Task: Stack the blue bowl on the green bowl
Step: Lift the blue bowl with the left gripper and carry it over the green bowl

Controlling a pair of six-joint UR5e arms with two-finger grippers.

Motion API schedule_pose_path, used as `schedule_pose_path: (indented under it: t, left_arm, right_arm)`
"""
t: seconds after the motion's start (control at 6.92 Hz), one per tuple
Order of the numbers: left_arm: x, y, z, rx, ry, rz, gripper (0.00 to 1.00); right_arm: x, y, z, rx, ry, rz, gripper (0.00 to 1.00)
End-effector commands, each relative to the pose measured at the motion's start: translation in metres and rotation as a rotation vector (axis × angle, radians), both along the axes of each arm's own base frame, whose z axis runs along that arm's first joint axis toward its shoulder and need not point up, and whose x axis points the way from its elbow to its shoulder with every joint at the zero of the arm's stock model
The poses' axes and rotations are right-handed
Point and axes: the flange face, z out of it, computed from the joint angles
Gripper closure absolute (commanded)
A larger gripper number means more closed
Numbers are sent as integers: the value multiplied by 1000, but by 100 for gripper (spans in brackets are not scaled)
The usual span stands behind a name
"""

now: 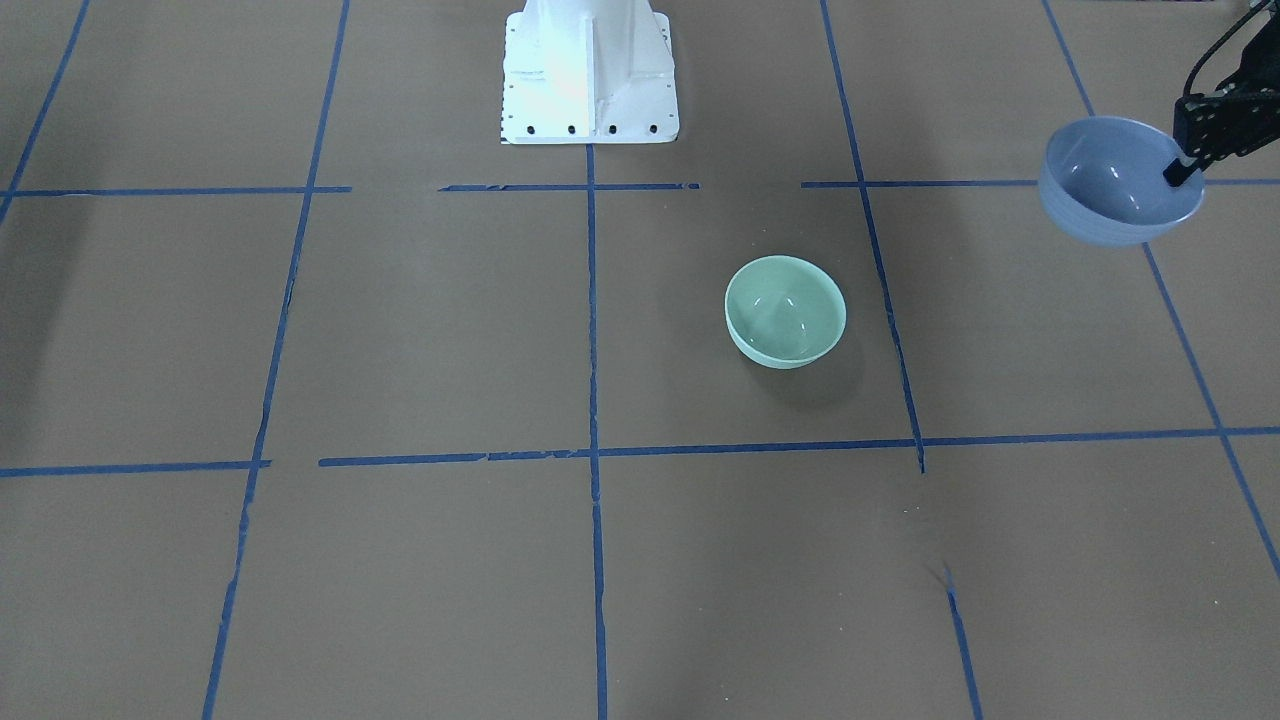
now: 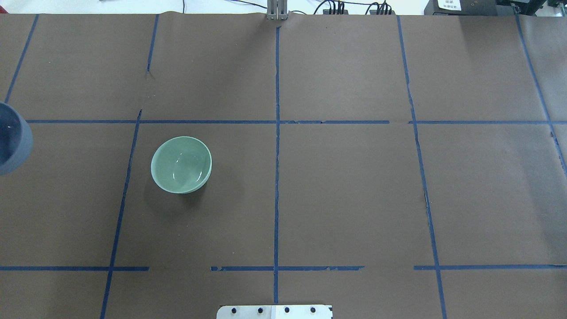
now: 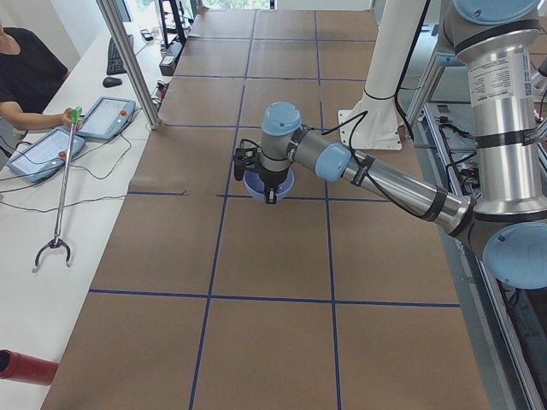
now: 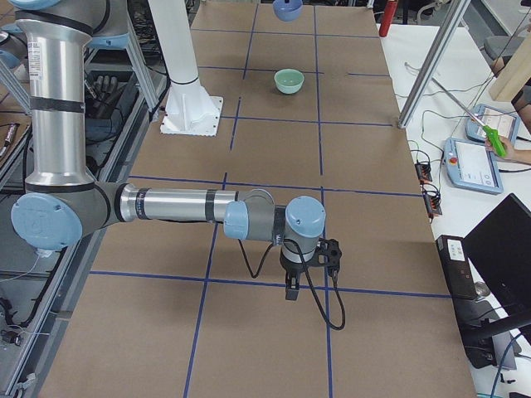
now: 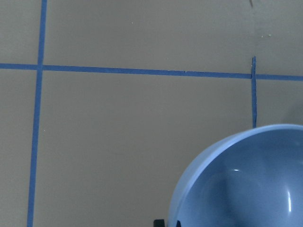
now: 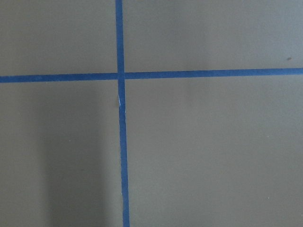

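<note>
My left gripper (image 1: pixel 1185 170) is shut on the rim of the periwinkle blue bowl (image 1: pixel 1115 180) and holds it above the table at my far left. One finger shows inside the bowl. The bowl is cut by the left edge of the overhead view (image 2: pixel 11 141) and fills the lower right of the left wrist view (image 5: pixel 246 184). The mint green bowl (image 1: pixel 785 310) stands upright and empty on the brown table, also seen from overhead (image 2: pixel 181 165), apart from the blue bowl. My right gripper (image 4: pixel 294 290) hangs over the table far to my right; I cannot tell whether it is open or shut.
The foot of a white post stands at the table's middle edge. Blue tape lines (image 2: pixel 277 155) divide the brown table. A side bench holds tablets (image 3: pixel 43 154) and a grabber tool (image 3: pixel 60 196), with an operator (image 3: pixel 26 77) beside it. A metal post (image 3: pixel 128 60) rises there.
</note>
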Motion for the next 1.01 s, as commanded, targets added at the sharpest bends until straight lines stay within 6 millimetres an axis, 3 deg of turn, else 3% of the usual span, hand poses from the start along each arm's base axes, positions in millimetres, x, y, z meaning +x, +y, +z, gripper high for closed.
schedule_pose_path:
  t: [0.0,0.43,0.72,0.87]
  left_arm:
    - [39,-2,-51,-84,68,-42,100]
    - [185,0,-158,-254,203,-14,100]
    - [266,-37,-151,-273,136,-28,100]
    - [279,-48,-135,-244,140,-41,100]
  right_arm:
    - [0,0,0,0,0,-1,0]
    - [0,0,0,0,0,1,0]
    - [0,0,0,0,0,-1,0]
    - [0,0,0,0,0,-1,0]
